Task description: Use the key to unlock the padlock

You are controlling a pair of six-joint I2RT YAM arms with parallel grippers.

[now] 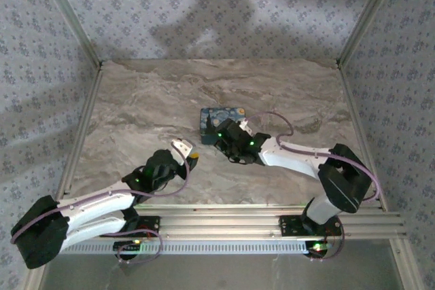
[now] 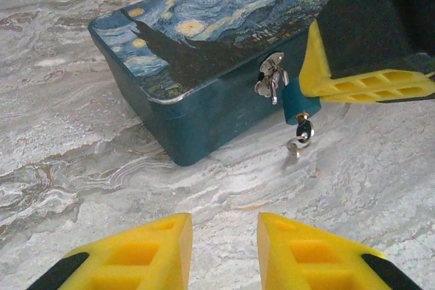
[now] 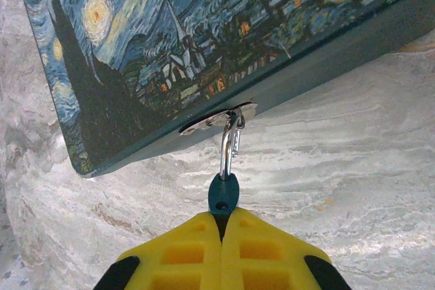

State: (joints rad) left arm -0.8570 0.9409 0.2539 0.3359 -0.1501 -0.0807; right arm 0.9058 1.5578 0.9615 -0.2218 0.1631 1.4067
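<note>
Right of centre in the left wrist view, the padlock [image 2: 298, 103] hangs from the hasp [image 2: 272, 71] on the painted box [image 2: 204, 52].
Right gripper [image 3: 223, 225] is clamped on the padlock body (key [image 2: 303, 131] dangling beneath it). Left gripper [image 2: 224, 249] sits at the bottom edge, fingers parted, grasping nothing, apart from the box.

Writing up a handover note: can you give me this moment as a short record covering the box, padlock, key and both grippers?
box: lid down, resting on the table
padlock: shackle through the hasp on the box front
key: under the padlock, apparently in its keyhole, ring dangling
right gripper: shut on padlock
left gripper: open, empty, short of the box, pointed toward the key
</note>
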